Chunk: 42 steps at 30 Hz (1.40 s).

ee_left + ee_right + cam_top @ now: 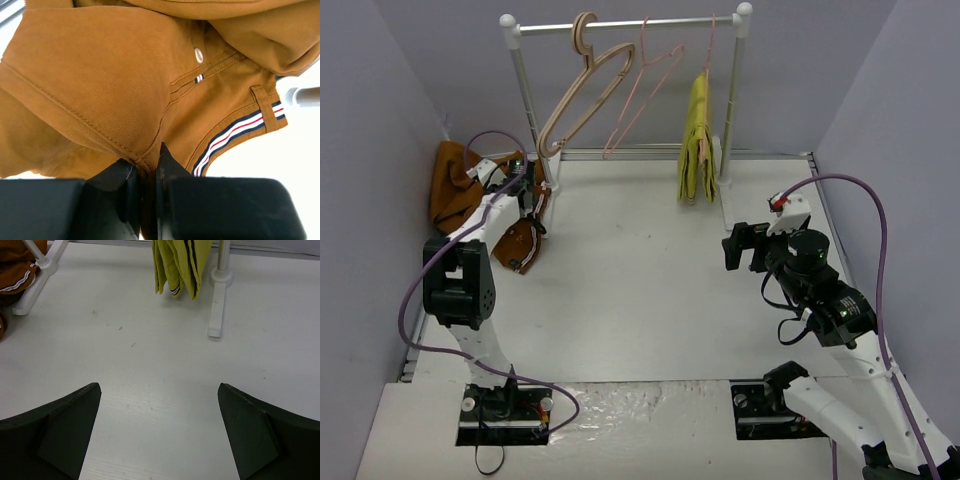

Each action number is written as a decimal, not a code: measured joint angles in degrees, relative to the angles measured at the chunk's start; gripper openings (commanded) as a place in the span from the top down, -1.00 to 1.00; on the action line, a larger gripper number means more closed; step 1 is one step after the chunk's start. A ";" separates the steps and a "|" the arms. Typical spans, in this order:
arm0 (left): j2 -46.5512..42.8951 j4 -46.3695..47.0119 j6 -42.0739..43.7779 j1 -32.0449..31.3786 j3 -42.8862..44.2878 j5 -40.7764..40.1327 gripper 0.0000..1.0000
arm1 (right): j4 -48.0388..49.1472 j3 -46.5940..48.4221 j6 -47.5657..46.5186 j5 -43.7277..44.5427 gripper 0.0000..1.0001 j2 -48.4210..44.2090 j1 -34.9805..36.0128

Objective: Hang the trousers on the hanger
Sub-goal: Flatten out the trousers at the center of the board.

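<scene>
Landmark: clothes rail [620,24], standing at the far edge of the white table [640,290].
Trousers [455,190]: rust-brown, heaped around the rail's left foot; a striped waistband trim and a button show in the left wrist view.
Left gripper [147,167]: at the rail's left foot, fingers narrow, pinching a seamed fold of the trousers.
Right gripper [159,390]: in front of the rail's right foot and well apart from it, fingers spread wide, holding nothing.
Hanger [627,118]: pink wire, bare, hooked mid-rail and tilted.
Wooden hanger [563,105]: beige, hooked left of the pink one.
Yellow garment [696,140]: hung near the rail's right post.
</scene>
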 measured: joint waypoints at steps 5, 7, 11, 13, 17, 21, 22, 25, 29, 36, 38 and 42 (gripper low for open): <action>-9.20 -5.53 1.27 0.26 -2.82 3.04 0.95 | 0.04 0.17 -0.61 -0.87 -1.00 -0.04 0.00; -15.39 -9.03 2.25 0.26 -3.17 5.35 0.95 | 0.07 0.55 -0.63 -1.60 -1.00 -0.04 0.00; -29.09 -15.21 4.59 -0.11 -2.89 10.51 0.95 | 0.42 1.53 -0.44 -3.15 -1.00 -0.26 0.00; -33.81 -18.47 5.25 -0.55 -1.46 13.05 0.95 | 0.46 1.86 -0.24 -4.15 -1.00 -0.48 0.00; -39.71 -23.41 5.05 -3.58 0.98 18.84 0.95 | 0.42 2.27 0.33 -5.46 -1.00 -0.70 0.00; -41.05 -25.49 2.95 -11.41 0.98 22.56 0.95 | 0.48 3.67 0.70 -6.25 -1.00 -0.61 0.00; -40.70 -25.81 2.21 -14.01 0.98 23.30 0.95 | 0.55 3.96 0.83 -6.45 -1.00 -0.59 0.00; -38.71 -25.81 -0.63 -23.32 0.98 23.47 0.95 | 0.81 4.26 1.66 -6.49 -1.00 -0.63 0.00; -35.41 -24.68 -4.33 -36.30 0.83 20.96 0.92 | 0.85 4.20 3.23 -6.29 -1.00 -0.68 0.02; -26.97 -18.45 -5.92 -47.91 -1.42 22.80 -0.82 | 1.49 0.37 8.85 -5.55 -1.00 0.55 0.02; -26.82 -18.91 -6.25 -47.76 -4.22 22.58 -0.94 | 1.68 -1.46 11.02 -5.53 -1.00 3.06 0.02; -31.26 -21.09 -6.12 -47.19 -12.02 21.35 -0.87 | 2.32 -5.11 15.34 -5.99 -0.96 10.97 0.07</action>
